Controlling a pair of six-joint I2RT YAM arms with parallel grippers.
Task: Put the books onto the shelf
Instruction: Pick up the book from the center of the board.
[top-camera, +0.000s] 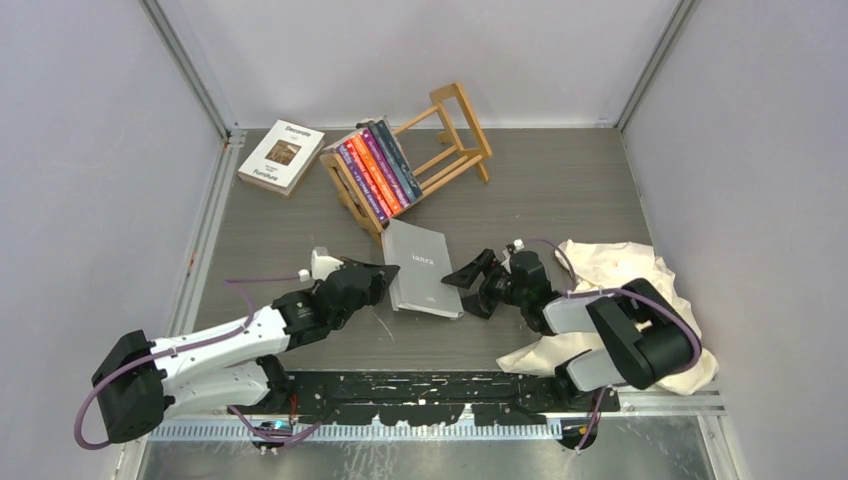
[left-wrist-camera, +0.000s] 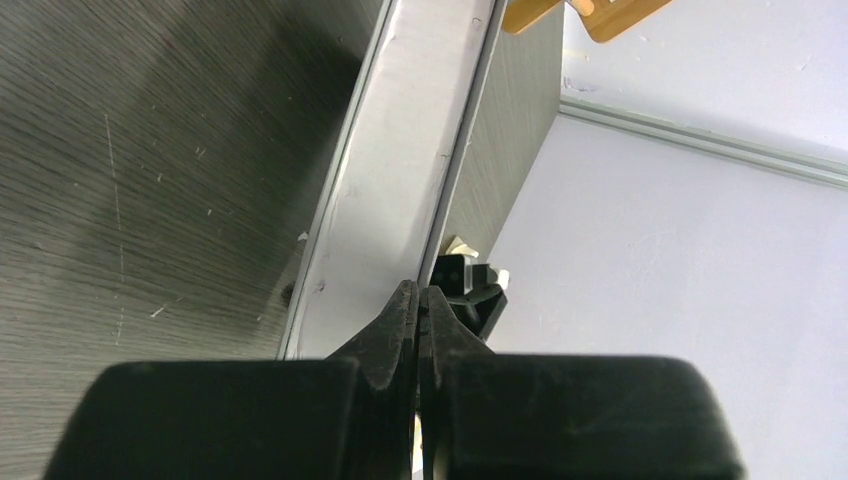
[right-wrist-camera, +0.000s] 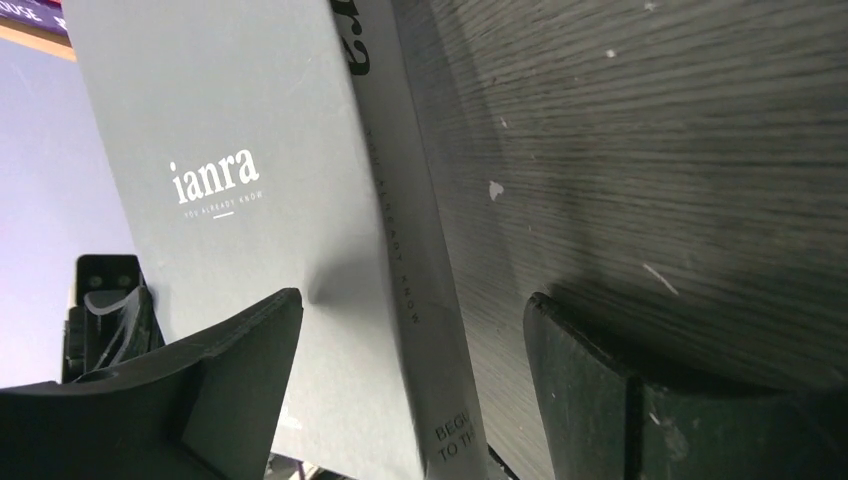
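**Top external view: grey book is up next, right pincer lined up but not on it yet**

The grey book (top-camera: 420, 265) is tilted up mid-frame, just below the shelf (top-camera: 447, 170). The shelf sits on a diagonal in the upper middle, with a row of coloured paperbacks (top-camera: 375, 168) packed into its left end. The white book (top-camera: 281, 156) is flat at upper left, apart from everything. So I'd call this the pick-up step for the grey one, and the white one comes after.

Your right gripper (top-camera: 462, 295) is spread wide and has hold of nothing. In the right wrist view, one finger is over the cover and the other over bare table (right-wrist-camera: 650, 150), with the spine edge between them. Your left gripper (top-camera: 380, 275) is pinched shut on the grey book's cover. Its tips are right at the book's opposite edge, and it looks like it's bracing it.

My guess for the next move: the book is already tilted up, so you can get one finger under that edge before you close. After that, stand it up and carry it to the rack.

For room, the free slats are at the rack's right end, toward the upper right. The back wall runs close behind it, so come in from the near side. Also watch the cream cloth (top-camera: 620, 280) bunched at the right of the frame under your right arm, since it could drag.
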